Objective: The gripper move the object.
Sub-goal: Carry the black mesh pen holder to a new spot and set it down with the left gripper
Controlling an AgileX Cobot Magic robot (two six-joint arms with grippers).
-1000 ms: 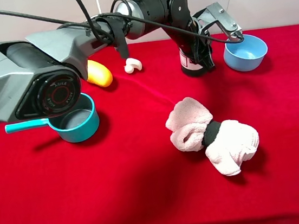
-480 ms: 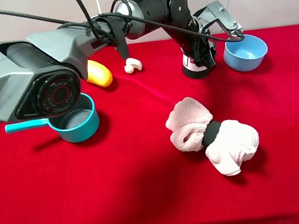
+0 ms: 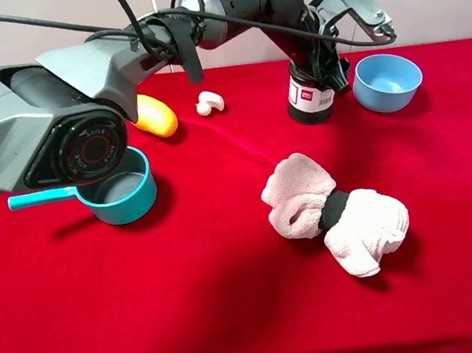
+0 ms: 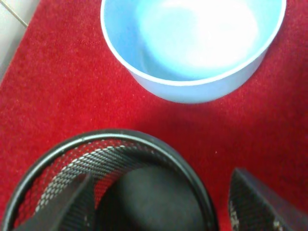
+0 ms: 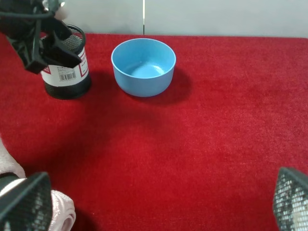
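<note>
The red-clothed counter [image 3: 193, 319] runs back to a pale wall, and its rear edge lies close behind the far row of things. The widest bare stretch is the near half, in front of the rolled pink towel [image 3: 335, 212], and there is more free cloth to the right of the light blue bowl [image 3: 388, 80]. The left arm [image 3: 40, 123] reaches across from the left over the teal saucepan [image 3: 121, 190].

The black mesh pen cup [image 3: 311, 98] stands upright on the counter near the rear edge, just left of the bowl and apart from it. The left pincer [image 4: 161, 202] hangs directly above it, released. One finger is over the cup's mouth, the other outside its rim, and neither presses the wall. The right pincer [image 5: 156, 207] is spread wide over bare cloth, holding nothing.
</note>
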